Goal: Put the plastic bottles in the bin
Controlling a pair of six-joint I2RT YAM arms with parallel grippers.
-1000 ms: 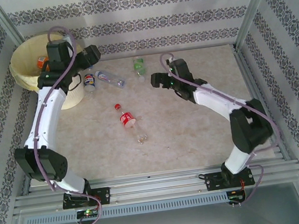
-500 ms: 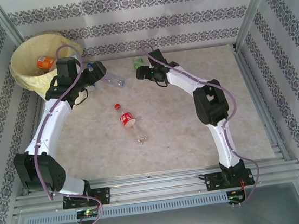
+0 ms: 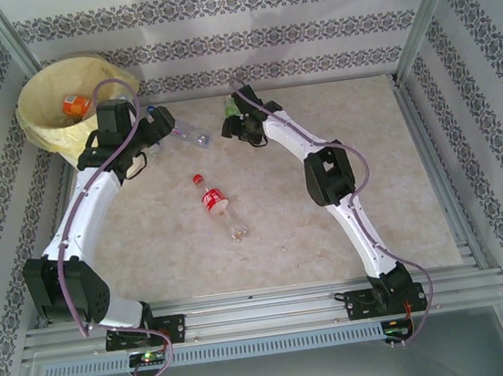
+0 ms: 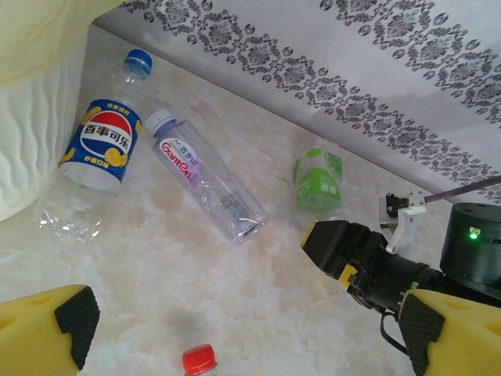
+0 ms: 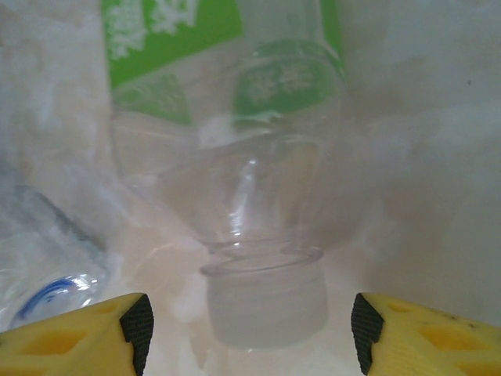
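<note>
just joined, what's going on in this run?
Two arms are putting plastic bottles into the bin. The right gripper is at the green-labelled bottle, jaws open either side of its cap, not gripping. The left gripper hangs open beside the bin, over a blue-labelled bottle and a clear bottle. A red-labelled bottle lies mid-table; an orange-labelled bottle is in the bin.

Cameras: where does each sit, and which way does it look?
Top external: above, behind arm bases, looking down on table, bin, left arm, right arm.
Left wrist: on the left arm, facing the back wall; left gripper at bottom.
Right wrist: close on the green-labelled bottle, right gripper astride its cap.
Both wrist views show that bottle.
</note>
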